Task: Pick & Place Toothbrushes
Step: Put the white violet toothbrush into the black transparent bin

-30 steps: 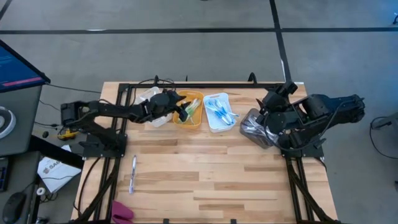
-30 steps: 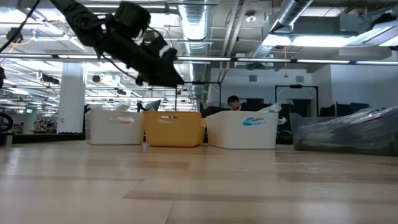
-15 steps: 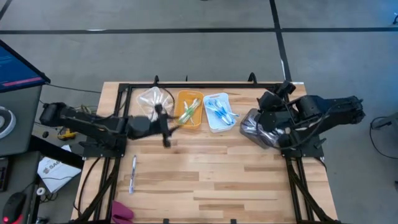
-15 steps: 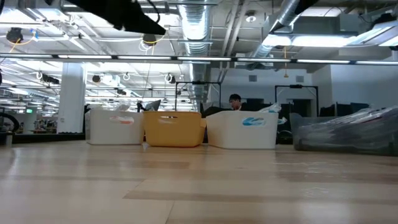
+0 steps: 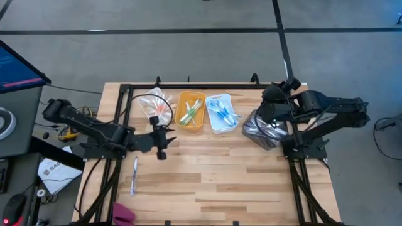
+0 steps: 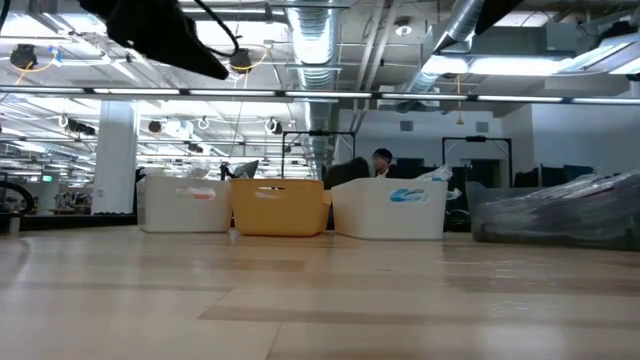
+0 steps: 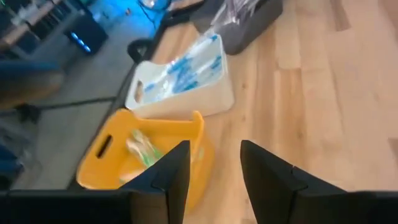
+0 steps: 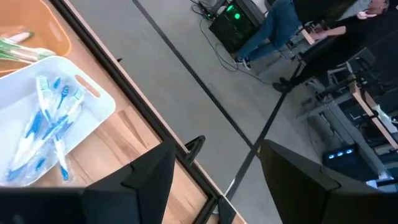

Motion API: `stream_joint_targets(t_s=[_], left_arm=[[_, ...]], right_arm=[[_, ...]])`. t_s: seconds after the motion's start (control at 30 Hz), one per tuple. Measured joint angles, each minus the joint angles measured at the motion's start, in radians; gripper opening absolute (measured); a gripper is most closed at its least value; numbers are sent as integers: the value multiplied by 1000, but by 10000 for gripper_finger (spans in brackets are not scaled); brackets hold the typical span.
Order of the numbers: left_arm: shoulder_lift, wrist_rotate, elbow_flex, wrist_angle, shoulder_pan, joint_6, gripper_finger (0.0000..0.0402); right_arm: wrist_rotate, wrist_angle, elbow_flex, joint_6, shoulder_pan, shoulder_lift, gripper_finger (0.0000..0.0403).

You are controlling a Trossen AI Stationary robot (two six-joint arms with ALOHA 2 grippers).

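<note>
three bins in a row along the far edge of the wooden table: leftmost white bin with pink-orange toothbrushes in clear wrap, yellow bin in the middle with green toothbrushes, right white bin with blue toothbrushes. one more blue-and-white toothbrush lying alone on the table's near left part, well apart from the bins. left gripper raised above the table just near of the leftmost and yellow bins, fingers parted with bare wood showing in the gap, nothing grasped. right gripper above a dark grey bin with clear plastic packaging in it at the table's right, right of the blue bin, fingers spread wide, empty. pink object at the near left edge.
</note>
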Motion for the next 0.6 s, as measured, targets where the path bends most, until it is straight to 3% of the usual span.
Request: stream_joint_targets(t_s=[0.13,0.33,0.6], left_arm=[[7,42,41,-124,-25,-137,134],[7,260,44,-182,-76,-382,135],[7,484,43,-416,-129,-998,136]], right_arm=[[0,0,0,0,-5,0,230],[0,10,0,2,-5,0,230],[0,19,0,2,-4,0,230]])
